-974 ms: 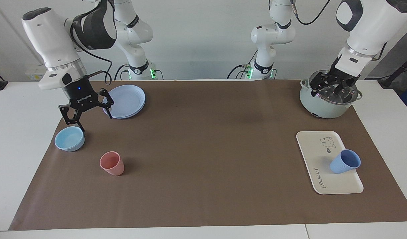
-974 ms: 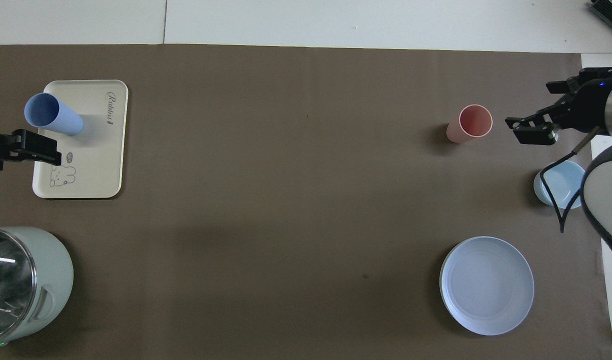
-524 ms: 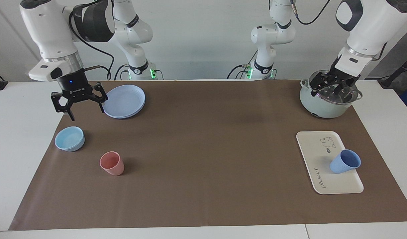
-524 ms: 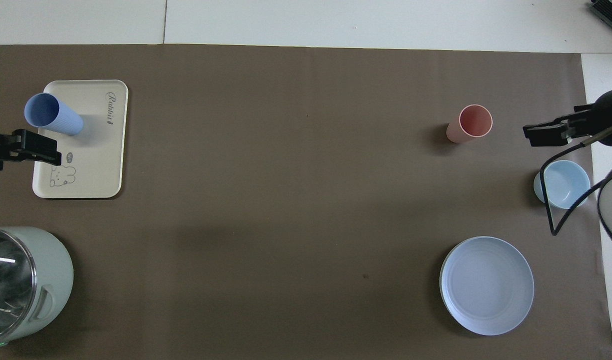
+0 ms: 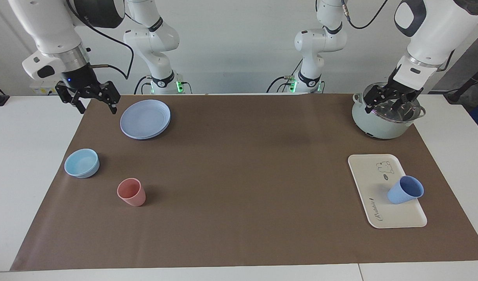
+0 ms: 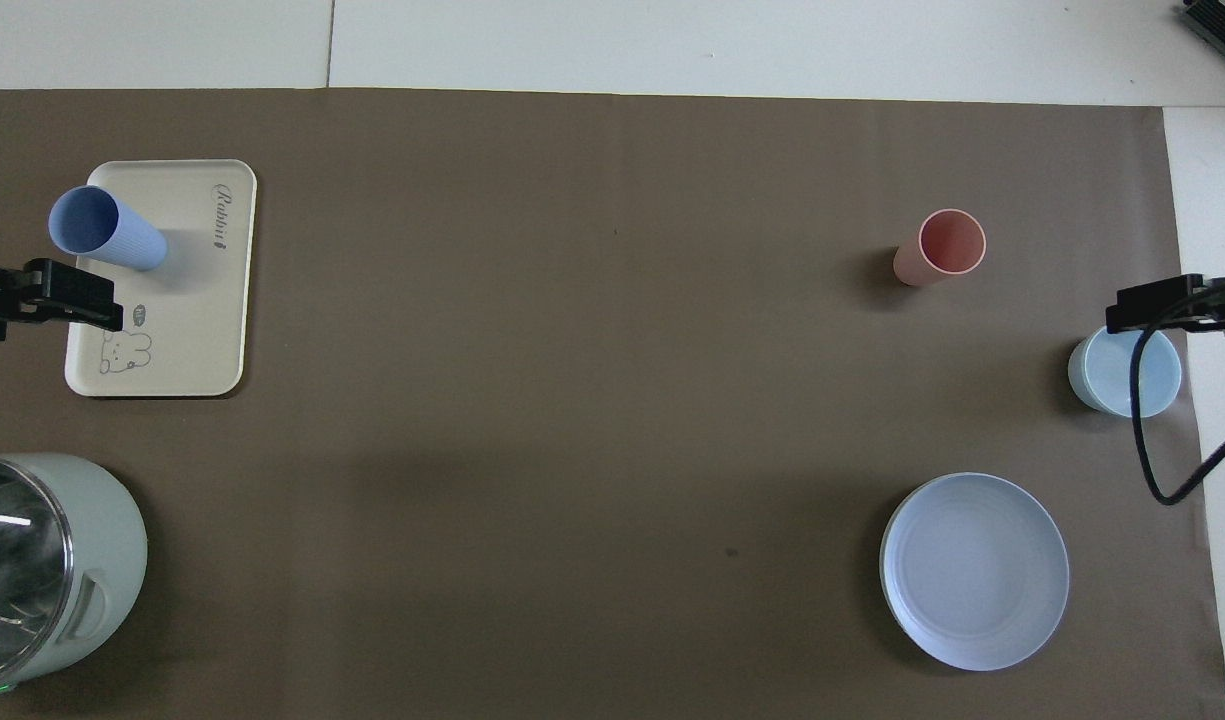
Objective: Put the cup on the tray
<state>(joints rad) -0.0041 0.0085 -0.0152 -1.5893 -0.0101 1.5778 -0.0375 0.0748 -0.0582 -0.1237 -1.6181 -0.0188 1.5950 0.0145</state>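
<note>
Facing view shows the cup (image 5: 405, 195) standing upright on the tray (image 5: 369, 177), so the task looks finished. Left gripper (image 5: 388, 102) hangs over the tray, fingers spread, empty. Right gripper (image 5: 91, 102) is raised beside the plates (image 5: 146, 119), also spread wide and empty.

Cup (image 5: 404, 190) – matt plastic, finely ribbed wall. Tray (image 5: 369, 173) – smooth cream surface, low sheen. Pot (image 5: 373, 124): glossy pale-green shell, polished metal interior. Mat (image 5: 239, 175): matt brown, paper-like, faint creases. Pink cup (image 5: 131, 192), bowl (image 5: 82, 163) and plates (image 5: 145, 118): smooth matt plastic. Arm casings: glossy white.
</note>
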